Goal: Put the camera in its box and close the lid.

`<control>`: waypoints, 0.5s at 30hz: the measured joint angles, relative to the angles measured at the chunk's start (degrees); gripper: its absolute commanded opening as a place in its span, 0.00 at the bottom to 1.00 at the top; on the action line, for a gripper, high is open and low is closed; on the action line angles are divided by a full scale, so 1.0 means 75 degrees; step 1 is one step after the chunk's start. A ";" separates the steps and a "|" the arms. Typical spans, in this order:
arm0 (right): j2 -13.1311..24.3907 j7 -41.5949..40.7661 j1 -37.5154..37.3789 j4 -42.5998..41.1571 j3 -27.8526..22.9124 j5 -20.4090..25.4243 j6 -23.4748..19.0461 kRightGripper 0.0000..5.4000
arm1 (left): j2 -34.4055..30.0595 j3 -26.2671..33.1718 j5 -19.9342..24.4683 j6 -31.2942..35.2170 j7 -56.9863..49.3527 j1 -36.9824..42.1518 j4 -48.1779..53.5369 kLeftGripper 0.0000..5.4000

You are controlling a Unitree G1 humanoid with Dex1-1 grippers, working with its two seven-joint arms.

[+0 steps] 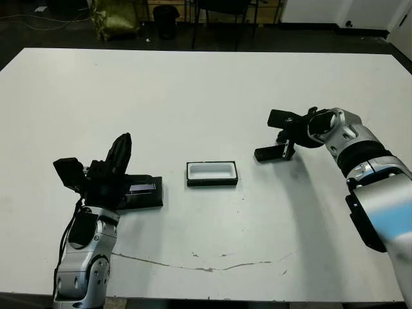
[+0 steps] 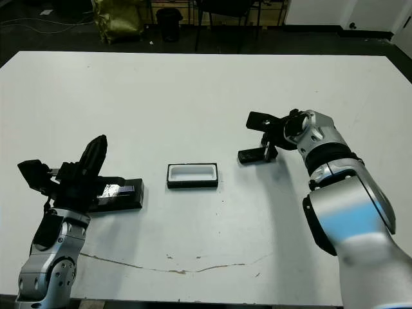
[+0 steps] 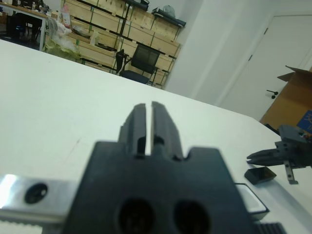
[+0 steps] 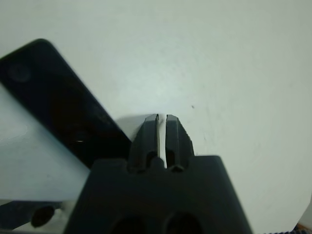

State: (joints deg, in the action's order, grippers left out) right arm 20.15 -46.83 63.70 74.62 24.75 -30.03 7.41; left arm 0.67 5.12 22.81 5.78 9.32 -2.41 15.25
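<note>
1. The camera [image 1: 270, 153] is lying flat on the table [image 1: 193, 84], to the right of the box [image 1: 212, 174] and a little farther from the robot, not touching it. Its long axis is running roughly left-right, tilting slightly, so it is lying near parallel to the box's long side.

2. The right gripper [image 4: 162, 127] is sitting directly over the camera's right end. In the right wrist view its fingers are pressed together with only a hairline gap between them, and the camera is lying just beside them rather than between them, so nothing is being gripped.

3. The box is sitting open near the table's middle, its white inside showing and empty. From the camera it is lying to the left and slightly toward the robot.

4. The lid [image 1: 141, 192] is lying flat to the left of the box, apart from it, partly under the left gripper [image 1: 121, 151]. That gripper's fingers are also closed together, pointing up and away over the table, holding nothing.

5. The right arm is clearly the nearer one to the camera; the left is well apart from it. I judge the fingers need spreading across the camera's short width before any lift.
</note>
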 measured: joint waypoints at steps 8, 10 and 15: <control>0.0169 -0.0432 -0.0150 -0.0218 -0.0076 0.0254 0.0067 0.00 | 0.0000 0.0009 0.0078 -0.0068 0.0138 0.0012 -0.0095 0.00; 0.0193 -0.0489 -0.0171 -0.0243 -0.0121 0.0323 0.0062 0.00 | 0.0001 -0.0002 0.0071 0.0019 0.0050 0.0012 -0.0033 0.00; 0.0251 -0.0616 -0.0203 -0.0269 -0.0151 0.0420 0.0066 0.00 | 0.0001 0.0001 0.0108 0.0056 0.0050 0.0012 0.0011 0.00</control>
State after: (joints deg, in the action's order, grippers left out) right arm 22.03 -51.45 62.18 72.61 23.62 -26.88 7.91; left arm 0.68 5.12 23.62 6.20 9.69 -2.33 15.33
